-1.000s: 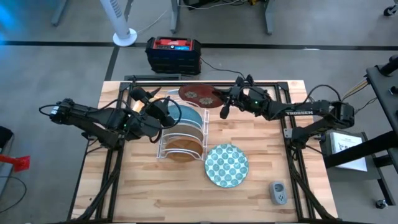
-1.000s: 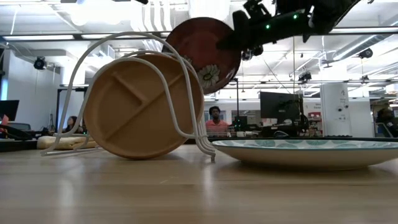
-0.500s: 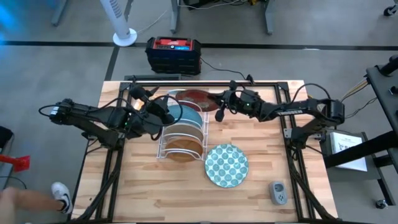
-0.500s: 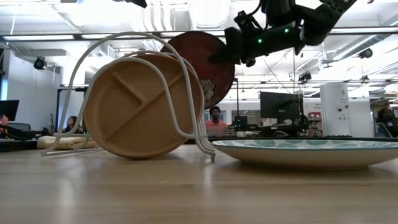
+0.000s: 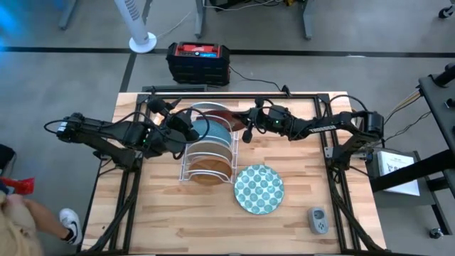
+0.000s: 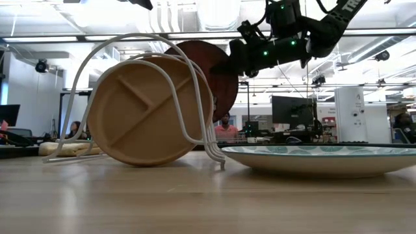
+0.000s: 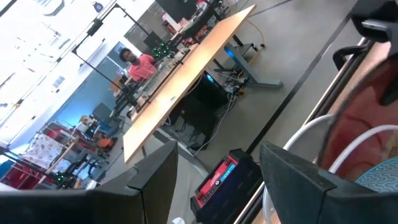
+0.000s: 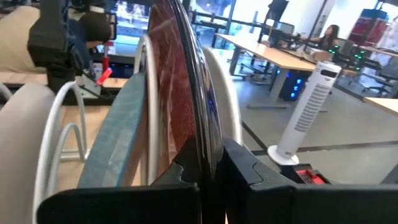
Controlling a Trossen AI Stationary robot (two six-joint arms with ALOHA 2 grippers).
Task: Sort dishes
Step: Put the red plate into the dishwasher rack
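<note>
Planked wooden table (image 5: 170, 213); right gripper (image 5: 244, 125) pinches glossy round red plate (image 6: 218, 68) (edge-on); left gripper (image 5: 186, 126) spread.

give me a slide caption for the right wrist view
Right hand holds the red plate on edge beside the light blue plate in the rack.

Plates upright in rack (image 5: 207, 151), dotted plate (image 5: 259, 188) flat beside it

From where I stand, the only word I can read is "TROSSEN", in white letters along the right arm (image 5: 323, 129), and it is quite small in the high view. In the low view the same lettering shows only in part on that arm. The paper sheet (image 5: 393, 162) beside the worktop carries print too small to read.
</note>
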